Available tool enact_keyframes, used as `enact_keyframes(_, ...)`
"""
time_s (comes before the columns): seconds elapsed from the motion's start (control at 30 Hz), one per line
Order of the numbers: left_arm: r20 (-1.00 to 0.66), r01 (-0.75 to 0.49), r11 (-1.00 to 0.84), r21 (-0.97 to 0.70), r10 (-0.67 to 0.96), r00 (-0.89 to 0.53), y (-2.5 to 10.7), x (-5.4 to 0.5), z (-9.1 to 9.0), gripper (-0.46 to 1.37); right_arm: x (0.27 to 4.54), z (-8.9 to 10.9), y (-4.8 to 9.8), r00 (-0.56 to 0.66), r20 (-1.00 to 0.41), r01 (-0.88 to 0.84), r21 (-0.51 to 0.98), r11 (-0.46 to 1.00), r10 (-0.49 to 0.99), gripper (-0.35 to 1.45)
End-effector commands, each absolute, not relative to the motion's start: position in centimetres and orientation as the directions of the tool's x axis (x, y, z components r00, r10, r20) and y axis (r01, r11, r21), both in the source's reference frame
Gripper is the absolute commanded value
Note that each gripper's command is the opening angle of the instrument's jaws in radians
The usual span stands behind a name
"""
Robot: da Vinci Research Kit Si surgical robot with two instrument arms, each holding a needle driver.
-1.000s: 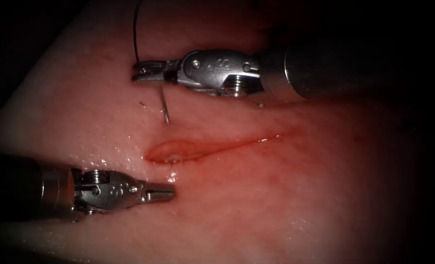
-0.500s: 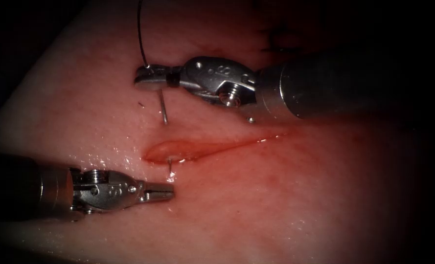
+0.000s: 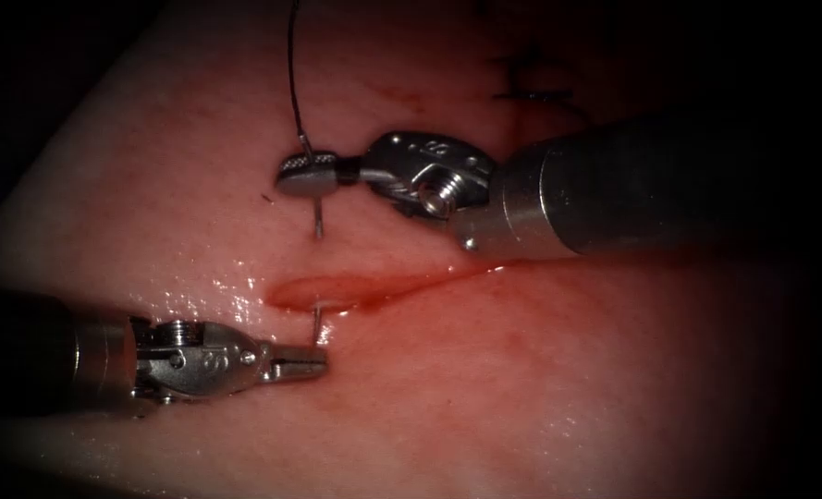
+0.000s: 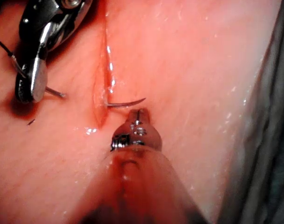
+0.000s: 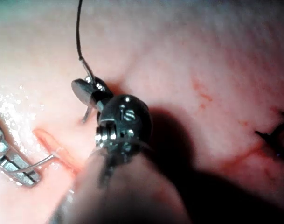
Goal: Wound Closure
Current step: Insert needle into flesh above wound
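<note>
We see right tool (image 3: 304, 176) clamped on needle (image 3: 318, 220) near its thread (image 3: 293, 74) end; needle in tissue (image 3: 568, 370), tip out of cut (image 3: 364, 288) beside left tool (image 3: 304, 360), closed, empty

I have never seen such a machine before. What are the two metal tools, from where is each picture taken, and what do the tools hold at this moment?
This is a surgical practice robot closing a cut in a piece of pork belly, the tissue. One picture comes from an endoscope looking down at the wound; the other two come from small cameras riding on each arm.

The right arm's tool has its jaws shut on the curved needle near its rear end, where the dark thread joins it. The needle is in the tissue: it enters above the cut, and its tip stands out of the cut's lower edge. The left wrist view shows that tip well.

The left arm's tool sits just below the tip, jaws closed and holding nothing.
</note>
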State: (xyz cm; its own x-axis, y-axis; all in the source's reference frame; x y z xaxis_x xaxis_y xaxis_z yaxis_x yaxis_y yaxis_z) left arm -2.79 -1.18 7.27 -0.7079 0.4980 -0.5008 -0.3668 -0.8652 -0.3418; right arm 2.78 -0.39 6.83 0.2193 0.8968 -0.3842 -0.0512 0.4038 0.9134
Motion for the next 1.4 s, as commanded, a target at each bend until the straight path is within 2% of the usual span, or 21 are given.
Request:
enact_keyframes(0.03,-0.500,-0.365,-0.864,-0.346,0.499,-0.708,-1.17,-2.80,7.27,-0.17,2.80,6.84,-0.41,0.218,-0.377,-0.043,0.918,0.395,0.900,-0.35)
enact_keyframes(0.4,-0.499,-0.367,-0.863,-0.347,0.501,-0.707,-1.15,-2.83,7.27,-0.17,2.82,6.83,-0.39,0.188,-0.403,-0.045,0.908,0.417,0.896,-0.35)
enact_keyframes(0.43,-0.497,-0.371,-0.860,-0.350,0.507,-0.705,-1.14,-2.83,7.27,-0.17,2.82,6.84,-0.37,0.175,-0.430,-0.054,0.894,0.445,0.886,-0.10)
enact_keyframes(0.47,-0.497,-0.371,-0.860,-0.351,0.507,-0.705,-1.14,-2.84,7.27,-0.17,2.81,6.86,-0.31,0.166,-0.491,-0.064,0.860,0.506,0.855,0.30)
enact_keyframes(0.53,-0.497,-0.371,-0.859,-0.351,0.507,-0.704,-1.13,-2.84,7.27,-0.17,2.80,6.89,-0.25,0.165,-0.539,-0.061,0.830,0.554,0.826,0.53)
enact_keyframes(0.57,-0.496,-0.372,-0.859,-0.351,0.508,-0.704,-1.13,-2.85,7.27,-0.18,2.78,6.91,-0.18,0.158,-0.585,-0.082,0.795,0.601,0.795,0.76)
enact_keyframes(0.6,-0.496,-0.372,-0.859,-0.351,0.508,-0.704,-1.13,-2.85,7.27,-0.17,2.78,6.92,-0.16,0.156,-0.594,-0.088,0.787,0.611,0.789,0.80)
enact_keyframes(0.63,-0.496,-0.372,-0.859,-0.351,0.508,-0.704,-1.13,-2.85,7.27,-0.17,2.76,6.95,-0.08,0.153,-0.638,-0.109,0.748,0.654,0.755,1.00)
enact_keyframes(0.73,-0.496,-0.372,-0.859,-0.351,0.508,-0.704,-1.13,-2.85,7.27,-0.17,2.72,6.98,0.08,0.154,-0.705,-0.146,0.676,0.722,0.692,1.17)
enact_keyframes(0.93,-0.496,-0.372,-0.859,-0.351,0.508,-0.704,-1.13,-2.85,7.27,-0.17,2.75,6.87,0.22,0.157,-0.751,-0.178,0.617,0.767,0.641,1.19)
enact_keyframes(1.4,-0.498,-0.369,-0.861,-0.351,0.505,-0.705,-1.16,-2.80,7.26,-0.18,2.99,6.75,0.10,0.152,-0.752,-0.133,0.627,0.767,0.641,1.12)
